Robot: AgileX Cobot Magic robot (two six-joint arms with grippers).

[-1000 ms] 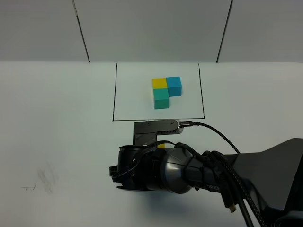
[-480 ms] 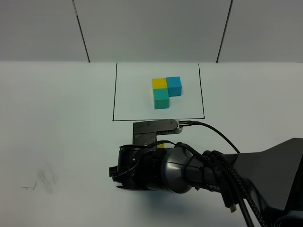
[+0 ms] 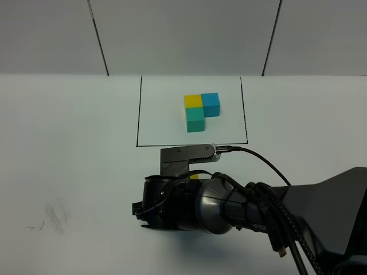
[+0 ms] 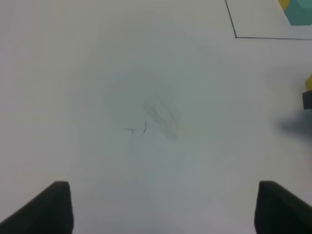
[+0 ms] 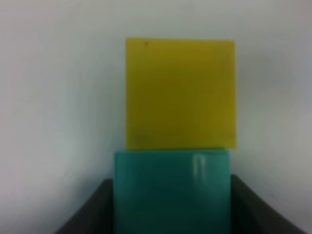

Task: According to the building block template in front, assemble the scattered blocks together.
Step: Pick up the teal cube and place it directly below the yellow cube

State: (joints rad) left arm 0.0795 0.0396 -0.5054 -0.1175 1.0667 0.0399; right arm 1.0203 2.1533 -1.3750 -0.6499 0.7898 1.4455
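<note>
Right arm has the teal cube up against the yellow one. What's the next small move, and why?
Probably open the right gripper and lift clear. Its wrist view shows the teal-green cube between the fingers, flush against the yellow cube, matching that pair in the building block template.
</note>
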